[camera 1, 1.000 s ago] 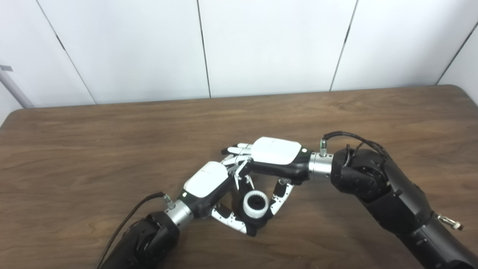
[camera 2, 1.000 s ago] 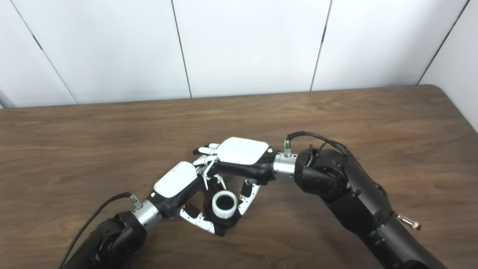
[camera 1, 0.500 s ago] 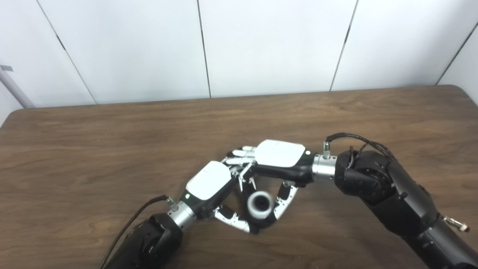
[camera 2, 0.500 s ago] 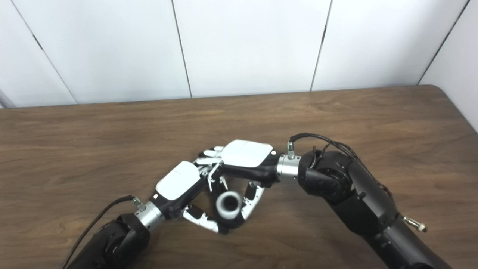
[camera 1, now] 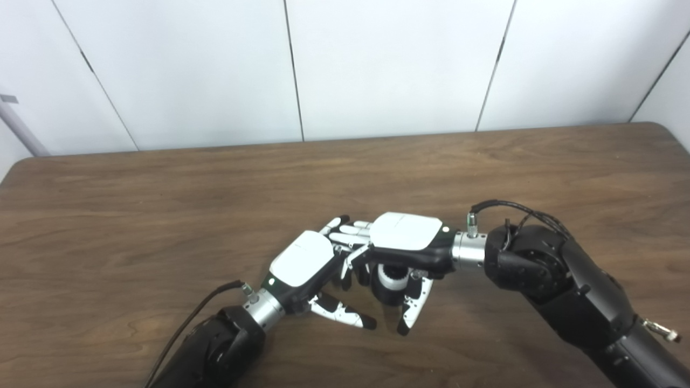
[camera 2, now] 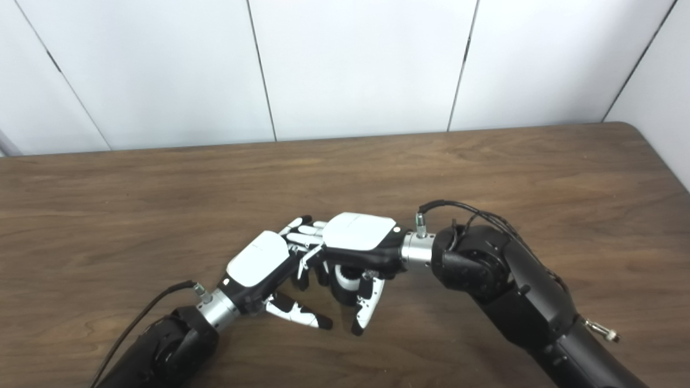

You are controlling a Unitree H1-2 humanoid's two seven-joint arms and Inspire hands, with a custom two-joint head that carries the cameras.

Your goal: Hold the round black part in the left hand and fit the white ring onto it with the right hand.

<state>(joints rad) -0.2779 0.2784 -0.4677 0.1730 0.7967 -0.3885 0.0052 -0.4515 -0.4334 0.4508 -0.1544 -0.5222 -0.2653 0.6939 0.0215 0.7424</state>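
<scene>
Compared against the record of a second ago: found the white toothed plastic ring (camera 1: 390,276) no longer lying open-side-up at 6 o'clock of both hands. Found it now tucked under the palm of the right hand (camera 1: 405,238), side-on, and seated on top of the round black plastic part (camera 1: 386,293). Observed ring and part touching, with no gap visible between them. Could not see whether the ring was pushed fully home.

Judged the fit as largely made. Judged the holding arrangement as altered, with the assembly seemingly passed out of the left thumb's support.

Left hand (camera 1: 302,261): recorded the thumb (camera 1: 345,318) stretched out toward 4 o'clock, clear of the part and touching nothing. Saw the fingers (camera 1: 345,237) reaching under the right hand at 1 o'clock. Could not tell whether any of them gripped the part.

Right hand: found it lying flat over the ring, thumb pointing down toward 6 o'clock just beside the part at its 3 o'clock side. Found the fingers mostly hidden, so could not confirm a pinch.

Noted the assembly low over the brown wooden table (camera 1: 161,205). Could not establish contact with it.
</scene>
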